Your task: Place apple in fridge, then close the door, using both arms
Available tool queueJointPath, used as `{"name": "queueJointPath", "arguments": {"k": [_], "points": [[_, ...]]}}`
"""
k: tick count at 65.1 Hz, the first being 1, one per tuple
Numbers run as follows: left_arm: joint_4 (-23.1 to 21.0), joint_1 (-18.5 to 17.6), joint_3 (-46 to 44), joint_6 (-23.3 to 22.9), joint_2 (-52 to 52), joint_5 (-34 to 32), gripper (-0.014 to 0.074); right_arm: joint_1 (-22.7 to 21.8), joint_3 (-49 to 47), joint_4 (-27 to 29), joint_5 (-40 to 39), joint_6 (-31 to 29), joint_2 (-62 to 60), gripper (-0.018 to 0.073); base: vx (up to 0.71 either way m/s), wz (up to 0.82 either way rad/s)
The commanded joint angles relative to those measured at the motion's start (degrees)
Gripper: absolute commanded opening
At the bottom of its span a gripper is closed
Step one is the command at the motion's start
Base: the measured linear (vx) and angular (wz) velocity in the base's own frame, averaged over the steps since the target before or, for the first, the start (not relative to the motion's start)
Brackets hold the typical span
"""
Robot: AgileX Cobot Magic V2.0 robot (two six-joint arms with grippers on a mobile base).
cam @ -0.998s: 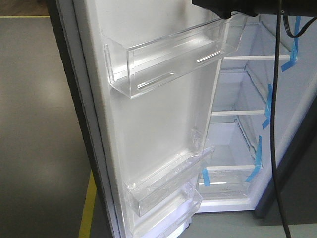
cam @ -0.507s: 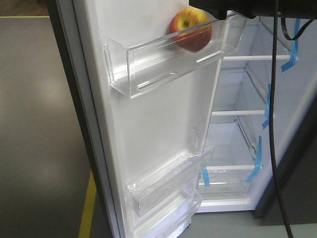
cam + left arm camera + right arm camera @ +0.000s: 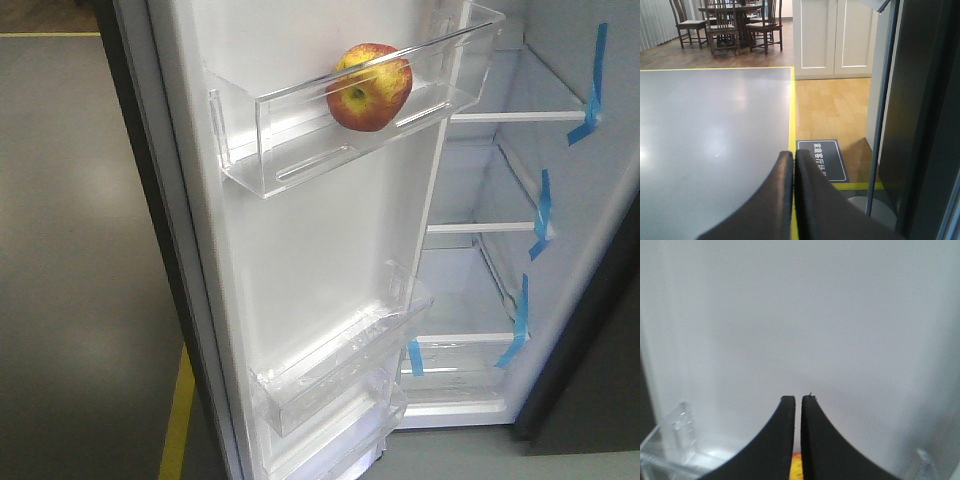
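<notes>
The red-and-yellow apple (image 3: 369, 87) rests in the top clear bin (image 3: 290, 150) on the white inside of the open door (image 3: 300, 260). Beside it the fridge (image 3: 480, 280) stands open, showing white shelves. Neither arm shows in the front view. In the right wrist view my right gripper (image 3: 798, 399) faces the door's white wall, its fingers almost touching and holding nothing; a sliver of the apple (image 3: 796, 466) shows below, between them. My left gripper (image 3: 794, 155) is shut and empty over the grey floor, left of the door's dark outer side (image 3: 925, 115).
Blue tape strips (image 3: 541, 212) mark the fridge's right wall. Two lower clear bins (image 3: 340, 360) jut from the door. A yellow floor line (image 3: 178, 420) runs under the door. A floor sign (image 3: 827, 159), a white cabinet (image 3: 835, 35) and dining chairs (image 3: 735, 22) lie beyond.
The apple came into the top door bin under the black arm and now lies there alone. The arm and its cable have left the front view.
</notes>
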Motion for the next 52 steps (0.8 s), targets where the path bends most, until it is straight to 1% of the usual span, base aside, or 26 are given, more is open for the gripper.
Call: {"name": "queueJointPath", "arguments": {"k": [1,6,13,17,24,28,34,44,52], "points": [[-0.12,-0.34,1.62,-0.17,-0.83,-3.85,-0.0006,-0.33,-0.67,-1.92,3.34,4.0,-4.75,-0.0005,0.0,0.0],[-0.12,-0.34,1.62,-0.17,-0.83,-3.85,-0.0006,-0.33,2.6,-3.67,4.19,4.83,-8.15,-0.0005,0.0,0.0],[-0.12,-0.34,1.62,-0.17,-0.83,-3.85,-0.0006,-0.33,10.7,-4.05,0.52,4.6,-14.11,-0.0005,0.0,0.0],[-0.12,-0.34,1.62,-0.12,-0.83,-3.92,-0.0006,-0.33,16.95,-4.05,-1.85,4.42,-17.38,-0.0005,0.0,0.0],[-0.23,-0.34,1.62,-0.16,-0.83,-4.9,-0.0006,-0.33,29.01,-3.98,-3.79,4.42,-24.11,-0.0005,0.0,0.0],[-1.88,-0.34,1.62,-0.57,-0.83,-6.65,-0.0006,-0.33,35.74,-3.8,-5.03,4.42,-28.0,-0.0005,0.0,0.0],[-7.27,-0.34,1.62,-4.04,-0.83,-8.96,-0.0006,-0.33,44.74,-3.8,-6.57,4.42,-34.2,-0.0005,0.0,0.0],[-18.53,-0.34,1.62,-11.75,-0.83,-13.06,-0.0006,-0.33,57.76,-4.02,-10.18,4.5,-45.31,-0.0005,0.0,0.0],[-27.05,-0.34,1.31,-17.75,-0.83,-15.82,-0.0006,-0.33,65.05,-3.97,-14.58,7.5,-54.02,-0.0005,0.0,0.0]]}}
